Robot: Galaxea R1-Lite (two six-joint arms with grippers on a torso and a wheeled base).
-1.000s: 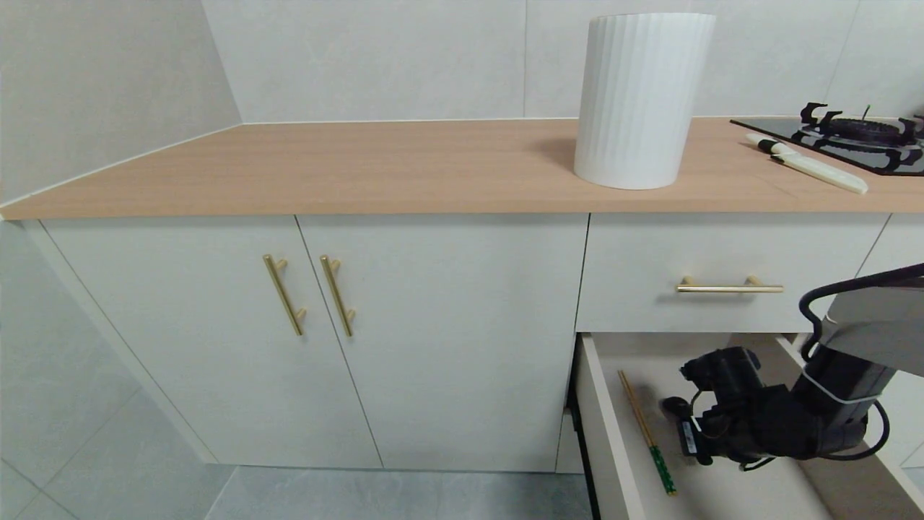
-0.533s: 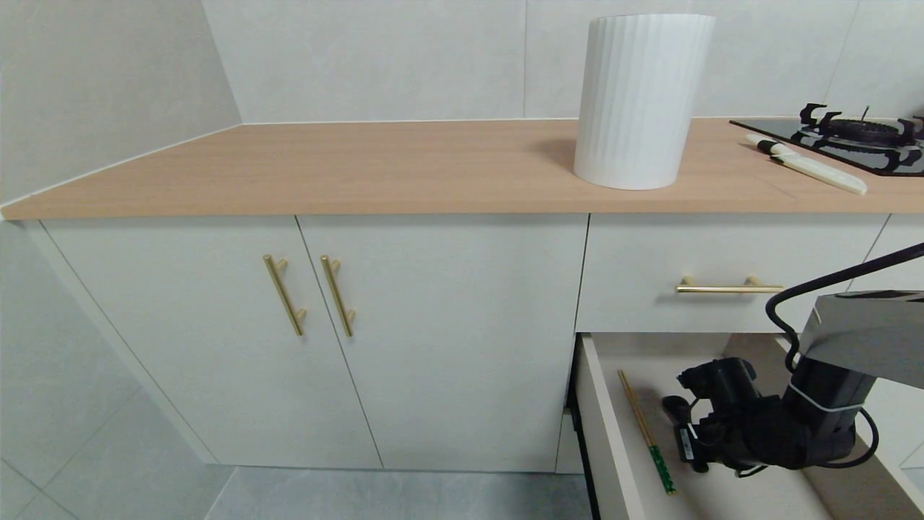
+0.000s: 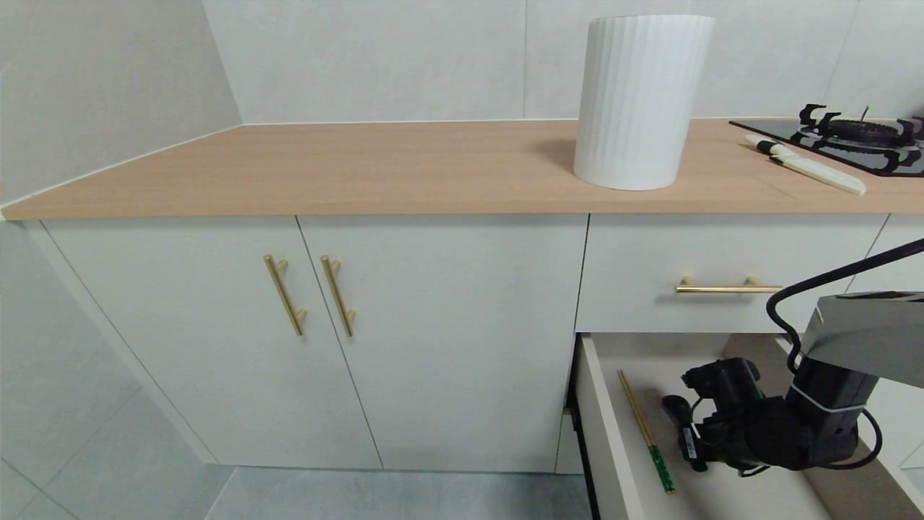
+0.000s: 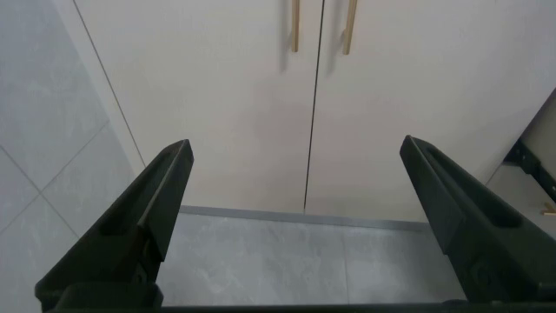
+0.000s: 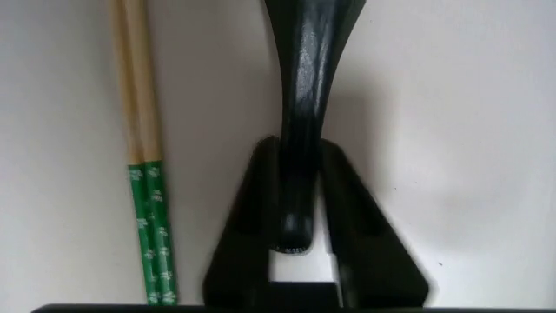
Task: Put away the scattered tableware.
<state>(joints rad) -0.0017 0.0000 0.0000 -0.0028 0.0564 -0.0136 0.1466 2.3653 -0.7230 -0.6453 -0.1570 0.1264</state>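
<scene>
A pair of wooden chopsticks with green ends lies in the open drawer, close to its left wall. My right gripper is low inside that drawer, opening around the handle of a black spoon. In the right wrist view the spoon handle runs between the two fingers, and the chopsticks lie parallel beside it. My left gripper hangs open and holds nothing, low in front of the cabinet doors.
On the wooden counter stand a tall white ribbed container and a white knife beside the gas stove. A closed drawer with a gold handle sits just above the open one. The double cabinet doors are closed.
My right arm has sunk a little deeper into the drawer and its gripper is letting go of the black spoon. The chopsticks have not moved.
</scene>
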